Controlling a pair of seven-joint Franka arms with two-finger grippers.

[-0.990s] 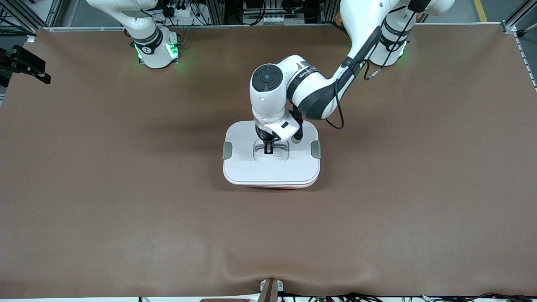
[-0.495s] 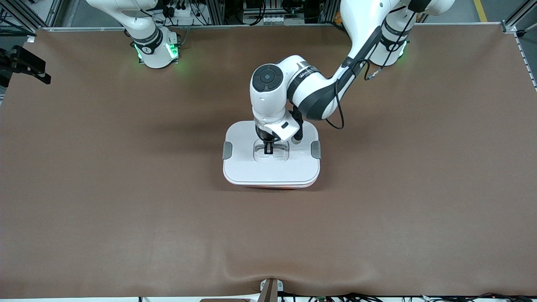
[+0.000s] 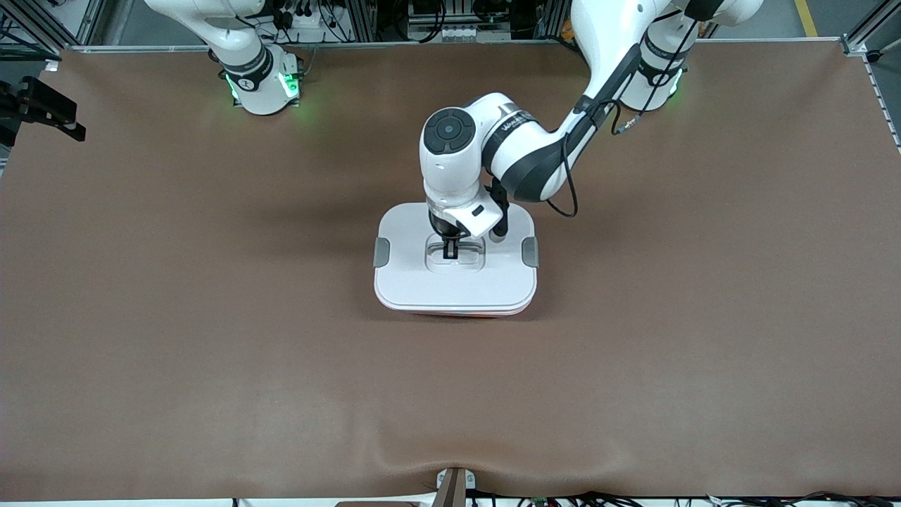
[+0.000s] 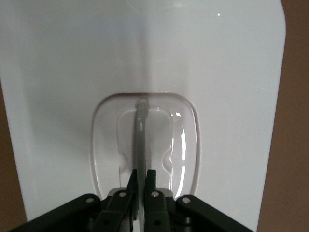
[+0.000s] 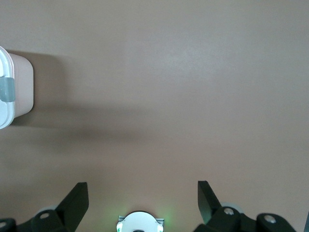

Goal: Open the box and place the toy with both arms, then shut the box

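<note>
The box [image 3: 455,282] sits at the table's middle, its white lid [image 3: 405,232] on, with a grey clip [image 3: 381,252] at each end. My left gripper [image 3: 450,249] stands in the lid's recess, shut on the thin grey handle [image 4: 140,135]. The left wrist view shows the lid [image 4: 227,96] from above and my left gripper [image 4: 141,177] with jaws pinched on the handle. My right gripper [image 5: 143,199] is open and empty over bare table near its base. A corner of the box [image 5: 21,87] shows in the right wrist view. The toy is out of view.
The brown table cover [image 3: 211,317] spreads around the box. The right arm's base [image 3: 264,84] and the left arm's base [image 3: 654,77] stand along the table's edge farthest from the front camera. A small bracket [image 3: 454,486] sits at the edge nearest the camera.
</note>
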